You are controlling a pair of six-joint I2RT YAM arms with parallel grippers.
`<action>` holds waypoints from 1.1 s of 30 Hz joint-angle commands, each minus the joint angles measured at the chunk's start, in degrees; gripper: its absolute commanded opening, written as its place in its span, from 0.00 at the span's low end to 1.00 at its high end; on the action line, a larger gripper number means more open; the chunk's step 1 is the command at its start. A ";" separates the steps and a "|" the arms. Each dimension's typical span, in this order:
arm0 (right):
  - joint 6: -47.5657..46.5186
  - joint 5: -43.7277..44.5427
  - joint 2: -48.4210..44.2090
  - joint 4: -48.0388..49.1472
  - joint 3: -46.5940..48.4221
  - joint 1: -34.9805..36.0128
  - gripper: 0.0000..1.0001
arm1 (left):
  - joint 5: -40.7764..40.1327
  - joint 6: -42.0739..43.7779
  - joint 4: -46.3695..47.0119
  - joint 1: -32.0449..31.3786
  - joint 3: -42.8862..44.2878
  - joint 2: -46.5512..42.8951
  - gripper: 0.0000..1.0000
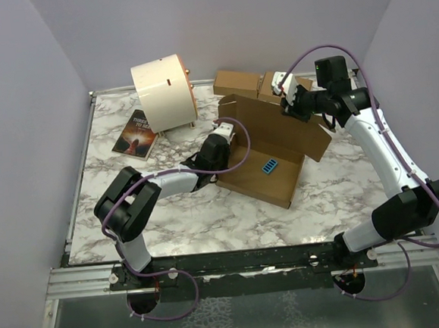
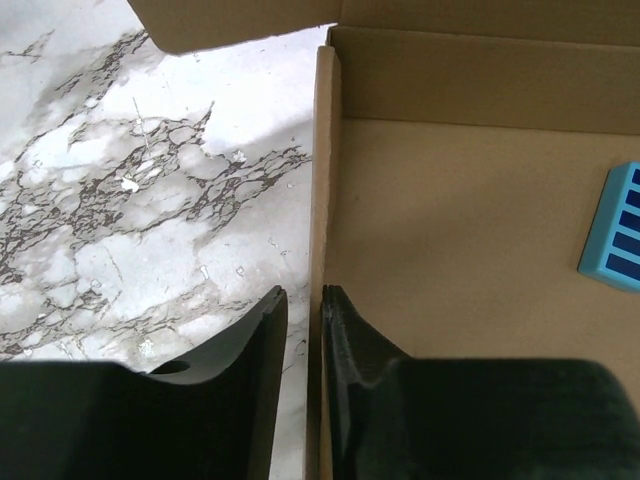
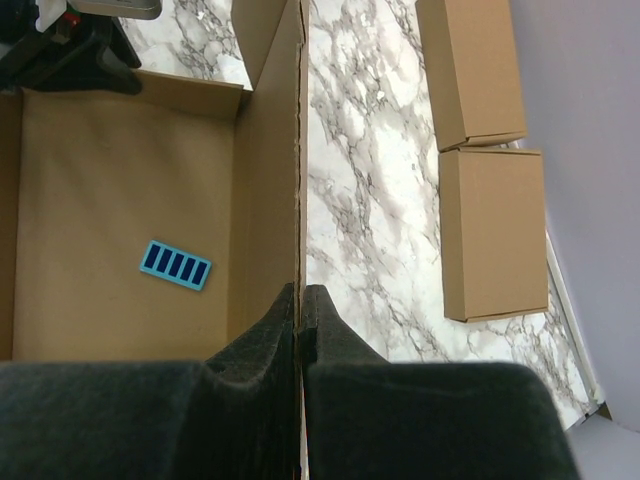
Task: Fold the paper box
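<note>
Left arm: elbow bent out to the left, forearm low over the marble surface [image 1: 336,193], left gripper [image 2: 305,295] at the left wall of the paper box [image 1: 282,182]. Right arm: rising along the right side, folded left, right gripper [image 3: 300,290] above the box's upright rear panel.

The box sits mid-surface, open side up. Its long axis runs roughly left to right, right end nearer the arms. A small blue block with dark slots lies inside.

Left jaws are slightly parted and straddle the wall, with a thin gap on the outer side. Right jaws are pinched closed on the rear panel's top edge. Two smaller brown boxes [image 3: 495,235] lie beyond it.
</note>
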 commanded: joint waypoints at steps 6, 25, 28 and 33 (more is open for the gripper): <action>-0.83 -0.74 -1.43 0.32 -0.37 0.28 0.01 | 1.48 -1.28 -0.20 0.24 -1.50 -2.33 0.39; -0.81 -1.42 -1.56 -0.02 -0.29 0.28 0.01 | -2.40 -0.17 -4.80 0.28 -2.08 1.92 0.25; -0.71 -1.39 -1.44 -0.05 -0.20 0.28 0.01 | -3.92 0.34 -6.06 0.28 -2.13 2.37 0.00; -0.66 -1.22 -1.41 0.08 -0.11 0.28 0.01 | -6.89 1.22 -7.76 0.08 -1.94 1.71 0.00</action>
